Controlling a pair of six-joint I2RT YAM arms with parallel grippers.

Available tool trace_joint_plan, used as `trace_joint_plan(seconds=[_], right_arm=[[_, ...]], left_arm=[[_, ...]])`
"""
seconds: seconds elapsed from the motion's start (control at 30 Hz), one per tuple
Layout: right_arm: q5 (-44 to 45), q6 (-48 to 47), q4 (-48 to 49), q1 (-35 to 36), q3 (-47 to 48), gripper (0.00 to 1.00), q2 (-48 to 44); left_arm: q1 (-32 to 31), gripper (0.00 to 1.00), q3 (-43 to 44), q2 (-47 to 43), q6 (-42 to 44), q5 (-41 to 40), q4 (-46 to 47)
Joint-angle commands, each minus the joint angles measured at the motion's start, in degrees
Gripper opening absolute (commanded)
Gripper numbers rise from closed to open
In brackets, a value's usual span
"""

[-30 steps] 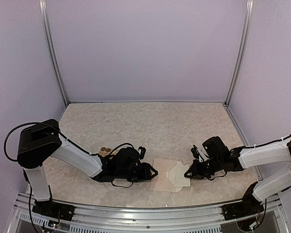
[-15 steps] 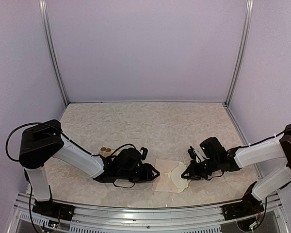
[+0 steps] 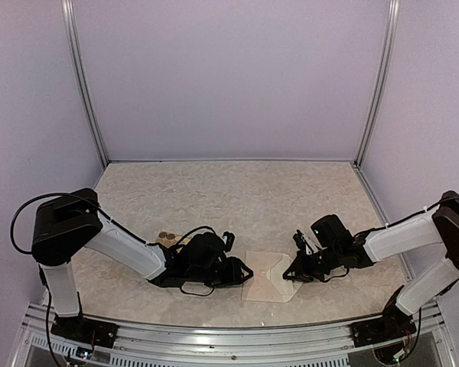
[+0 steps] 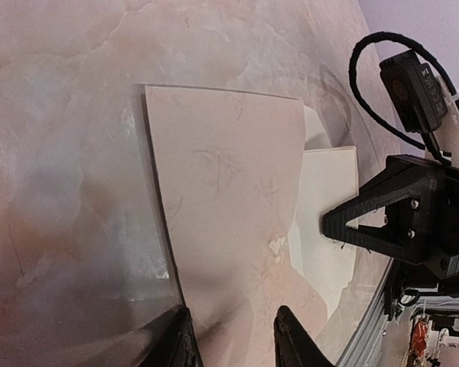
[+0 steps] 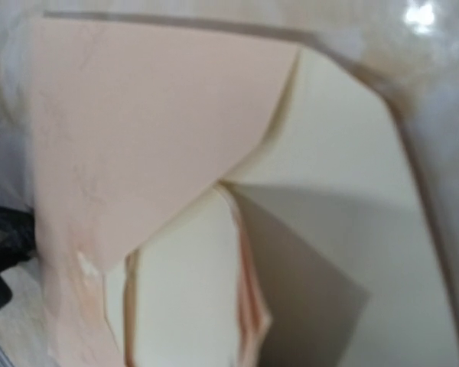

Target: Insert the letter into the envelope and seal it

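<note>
The pinkish-beige envelope [image 3: 258, 287] lies flat near the front edge of the table, between the two arms. A cream letter [image 3: 284, 288] sticks out of its right side. In the left wrist view the envelope [image 4: 222, 191] fills the middle, with the letter [image 4: 325, 191] beyond it. My left gripper [image 4: 233, 340] is low over the envelope's left end, its fingertips [image 4: 291, 336] apart and resting on the paper. My right gripper [image 4: 329, 225] is shut to a point that touches the letter. The right wrist view shows the envelope [image 5: 138, 130] and letter [image 5: 183, 283], close up and blurred.
A sheet of round brown and gold stickers [image 3: 166, 238] lies behind the left arm. The metal frame rail [image 3: 237, 336] runs along the near edge, just in front of the envelope. Purple walls close off the back and both sides.
My right gripper has slid left towards the envelope with its tip on the letter. The left gripper has edged slightly right.
</note>
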Motion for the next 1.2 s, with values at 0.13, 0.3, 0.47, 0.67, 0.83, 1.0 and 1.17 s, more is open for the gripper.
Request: trace_joint_plan(seconds=[0.13, 0.3, 0.47, 0.67, 0.83, 1.0, 1.17], right_arm=[[-0.6, 1.2, 4.2, 2.3, 2.9, 0.0, 3.1], [-0.5, 1.5, 4.3, 3.0, 3.8, 0.0, 3.9], [1.9, 2.1, 2.8, 3.4, 3.5, 0.0, 2.4], [7.3, 1.4, -3.7, 3.4, 4.2, 0.0, -2.4], [8.4, 0.5, -7.1, 3.4, 4.5, 0.0, -4.4], [8.2, 0.3, -7.4, 3.5, 4.6, 0.0, -3.7], [8.3, 0.4, -7.3, 3.4, 4.6, 0.0, -3.5]], left_arm=[[-0.8, 0.33, 1.4, 2.0, 0.2, 1.5, -2.1], [-0.8, 0.33, 1.2, 1.6, 0.2, 0.9, -2.4], [-1.0, 0.31, 1.1, 0.7, 0.6, -1.4, -4.6], [-2.0, 0.28, 1.0, -1.1, 1.1, -6.7, -8.3], [-2.9, 0.25, 1.5, -4.3, 2.2, -10.2, -9.6], [-2.9, 0.23, 3.2, -5.1, 3.8, -11.3, -10.2], [-2.9, 0.23, 4.6, -3.0, 5.2, -10.2, -10.0]])
